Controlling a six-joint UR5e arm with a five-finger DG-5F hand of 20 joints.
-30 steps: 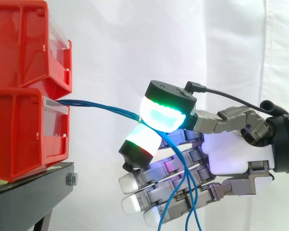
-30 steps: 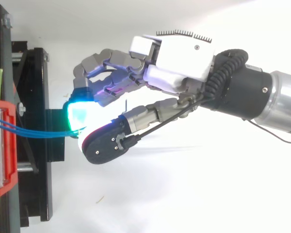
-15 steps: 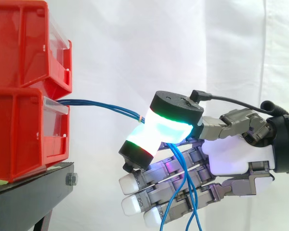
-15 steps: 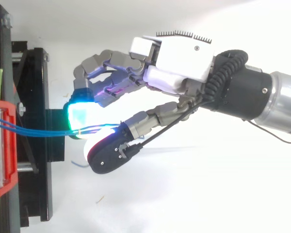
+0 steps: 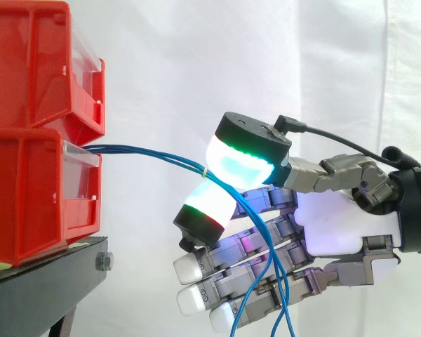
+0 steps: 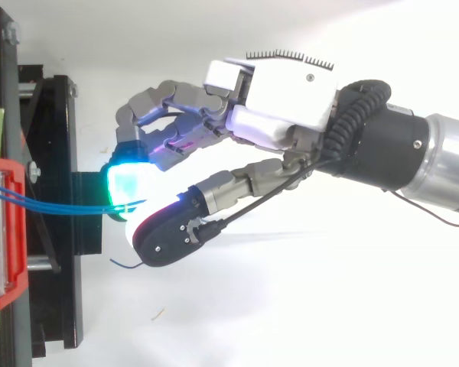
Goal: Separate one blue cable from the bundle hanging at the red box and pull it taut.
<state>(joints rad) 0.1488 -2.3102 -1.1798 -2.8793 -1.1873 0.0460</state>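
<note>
Several thin blue cables [image 5: 147,152] leave the lower red bin [image 5: 35,196] and run right in a slight sag. My hand [image 5: 330,228] comes in from the right with its fingers pointing at the bin. A green-white glowing fingertip [image 5: 242,163] sits on top of the cables and a white one [image 5: 209,205] below, pinching them about halfway between bin and palm. Past the pinch the cables hang down across the other fingers. From above, the cables [image 6: 61,206] stretch from the red bin [image 6: 0,229] to the green pad [image 6: 126,180], and a loose end [image 6: 124,264] curls below the hand [image 6: 291,99].
A second red bin [image 5: 35,63] is stacked on the lower one. Both rest on a black stand [image 5: 49,281] whose frame [image 6: 53,153] juts toward the hand. A white curtain hangs behind.
Half a second ago the upper pad was pressed flat onto the lower one; it has now tipped back up. From above, the thumb has shifted slightly left and a loose cable end shows more below it.
</note>
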